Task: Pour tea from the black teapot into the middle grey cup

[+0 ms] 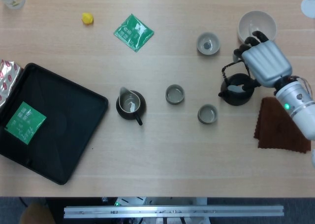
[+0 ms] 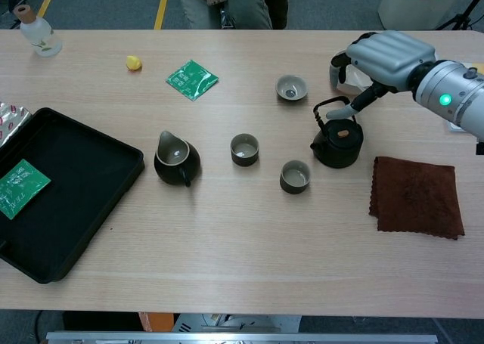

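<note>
The black teapot (image 1: 235, 97) (image 2: 338, 144) stands right of centre with its wire handle upright. My right hand (image 1: 266, 61) (image 2: 386, 53) hovers over that handle with fingers spread; the thumb reaches down beside the handle's top, and nothing is gripped. Three grey cups are out: the middle one (image 1: 174, 94) (image 2: 244, 148) sits left of the teapot, one (image 1: 207, 114) is nearer the front edge, and one (image 1: 208, 43) is farther back. My left hand appears in neither view.
A dark pitcher (image 1: 130, 105) stands left of the middle cup. A black tray (image 1: 59, 130) holding a green packet fills the left side. A brown cloth (image 1: 283, 128) lies right of the teapot, and a white bowl (image 1: 256, 21) sits behind my hand. Another green packet (image 1: 133, 32) lies at the back.
</note>
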### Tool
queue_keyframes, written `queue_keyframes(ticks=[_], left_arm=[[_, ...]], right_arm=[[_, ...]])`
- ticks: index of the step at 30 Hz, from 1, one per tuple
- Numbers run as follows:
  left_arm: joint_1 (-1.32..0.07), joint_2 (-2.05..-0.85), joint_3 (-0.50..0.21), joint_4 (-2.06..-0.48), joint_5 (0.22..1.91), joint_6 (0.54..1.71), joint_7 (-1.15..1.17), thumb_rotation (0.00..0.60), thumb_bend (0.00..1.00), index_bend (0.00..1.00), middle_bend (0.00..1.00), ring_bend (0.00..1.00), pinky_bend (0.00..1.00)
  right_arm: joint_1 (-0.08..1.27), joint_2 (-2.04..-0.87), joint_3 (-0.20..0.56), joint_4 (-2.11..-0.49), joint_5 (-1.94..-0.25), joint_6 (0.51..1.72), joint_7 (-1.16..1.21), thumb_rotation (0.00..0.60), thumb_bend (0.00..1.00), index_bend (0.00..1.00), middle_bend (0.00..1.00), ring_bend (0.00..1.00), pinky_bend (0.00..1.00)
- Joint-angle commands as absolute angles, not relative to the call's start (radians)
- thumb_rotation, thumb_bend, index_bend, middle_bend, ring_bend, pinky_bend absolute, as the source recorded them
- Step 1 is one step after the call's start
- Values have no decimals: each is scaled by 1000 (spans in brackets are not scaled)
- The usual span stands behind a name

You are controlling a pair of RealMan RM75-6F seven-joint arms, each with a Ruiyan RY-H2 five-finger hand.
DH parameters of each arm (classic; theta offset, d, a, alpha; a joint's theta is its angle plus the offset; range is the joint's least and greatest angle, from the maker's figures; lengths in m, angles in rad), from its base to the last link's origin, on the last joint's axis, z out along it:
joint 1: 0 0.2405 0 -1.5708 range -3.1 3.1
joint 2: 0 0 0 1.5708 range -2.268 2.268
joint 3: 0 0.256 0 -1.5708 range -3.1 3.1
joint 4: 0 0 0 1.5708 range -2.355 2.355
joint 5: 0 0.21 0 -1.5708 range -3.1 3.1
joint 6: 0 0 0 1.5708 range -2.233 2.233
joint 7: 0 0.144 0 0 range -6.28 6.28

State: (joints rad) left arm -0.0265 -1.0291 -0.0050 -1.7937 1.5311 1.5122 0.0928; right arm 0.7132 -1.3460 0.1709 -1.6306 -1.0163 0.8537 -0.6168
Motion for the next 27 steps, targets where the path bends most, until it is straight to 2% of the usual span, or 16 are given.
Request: queue_keyframes(ticks=[1,15,27], left_arm=[[-28,-1031,-6,-1792,1527,1509,90,600,266,93,164,70,72],[-25,-1035,-6,-1767,1508,1504,62,600,267,93,164,70,72],[-22,-1035,-5,-1761,1513,1512,54,600,266,93,164,70,72]], right_arm=[[745,-1386,169,-1599,-984,860,-646,300,0,393,402,210,132],[838,-1534,131,-1432,-859,839,-725,300,0,393,402,210,133],[859,-1552,91,-1389,-815,819,-719,303,0,392,421,235,132]])
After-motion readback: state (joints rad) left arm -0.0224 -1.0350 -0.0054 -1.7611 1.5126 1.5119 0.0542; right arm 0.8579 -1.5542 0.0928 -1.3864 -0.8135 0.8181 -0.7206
